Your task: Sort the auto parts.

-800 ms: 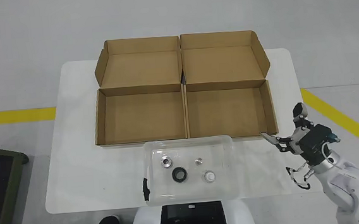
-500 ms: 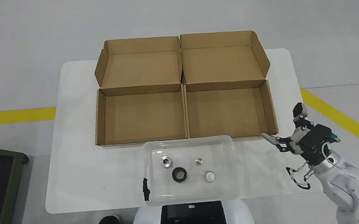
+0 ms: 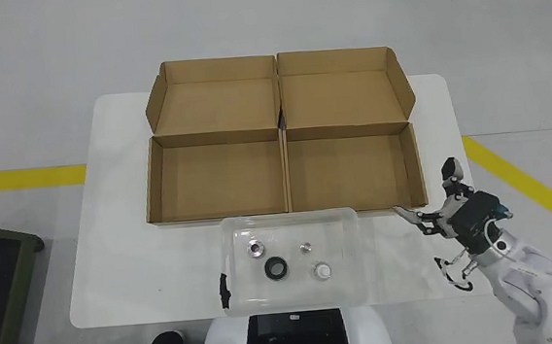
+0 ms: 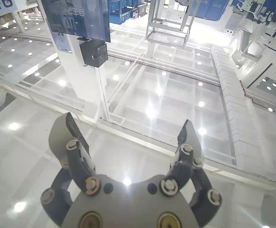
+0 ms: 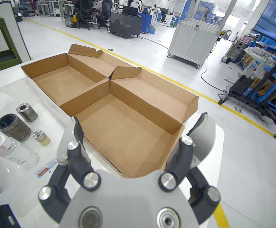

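right hand (image 3: 424, 192) spread just beside right box (image 3: 354, 171) near corner, not touching | left box (image 3: 216, 182), right box open above, walled | clear bin (image 3: 338, 240) open-topped | bare desk (image 3: 118, 272) either side

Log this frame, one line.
right jaws open, by right box | left jaws open, facing ceiling | parts in bin | boxes empty

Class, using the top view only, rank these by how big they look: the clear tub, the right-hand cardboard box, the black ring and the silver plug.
Largest to smallest:
1. right-hand cardboard box, lid included
2. clear tub
3. black ring
4. silver plug
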Robot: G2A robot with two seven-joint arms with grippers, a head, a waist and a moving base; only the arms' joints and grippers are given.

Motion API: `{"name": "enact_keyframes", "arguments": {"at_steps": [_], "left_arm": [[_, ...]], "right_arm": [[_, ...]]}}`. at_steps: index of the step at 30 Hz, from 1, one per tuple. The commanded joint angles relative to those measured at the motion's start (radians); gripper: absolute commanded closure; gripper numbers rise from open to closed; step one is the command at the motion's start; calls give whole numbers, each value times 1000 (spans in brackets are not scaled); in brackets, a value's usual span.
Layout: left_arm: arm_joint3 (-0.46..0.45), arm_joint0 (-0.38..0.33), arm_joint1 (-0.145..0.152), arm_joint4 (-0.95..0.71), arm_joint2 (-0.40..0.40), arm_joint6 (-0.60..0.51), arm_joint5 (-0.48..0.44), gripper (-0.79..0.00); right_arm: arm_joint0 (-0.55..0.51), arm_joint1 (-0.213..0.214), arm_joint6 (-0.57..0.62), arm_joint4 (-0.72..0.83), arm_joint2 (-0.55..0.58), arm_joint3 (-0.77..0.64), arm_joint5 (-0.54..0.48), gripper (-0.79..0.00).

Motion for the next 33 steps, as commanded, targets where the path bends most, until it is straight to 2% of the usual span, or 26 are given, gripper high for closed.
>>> {"name": "enact_keyframes", "arguments": {"at_steps": [1, 12, 20, 33], "left_arm": [[0, 0, 0, 0, 0, 0, 0, -785], [0, 0, 0, 0, 0, 0, 0, -785], [0, 0, 0, 0, 0, 0, 0, -785], [0, 0, 0, 0, 0, 0, 0, -785]], "right_arm": [[8, 2, 13, 17, -23, -6, -39, -785], [111, 23, 187, 1, -180, -61, -320, -785], [137, 66, 291, -38, -350, -136, -320, -785], [186, 158, 359, -63, -479, -113, -320, -785]]}}
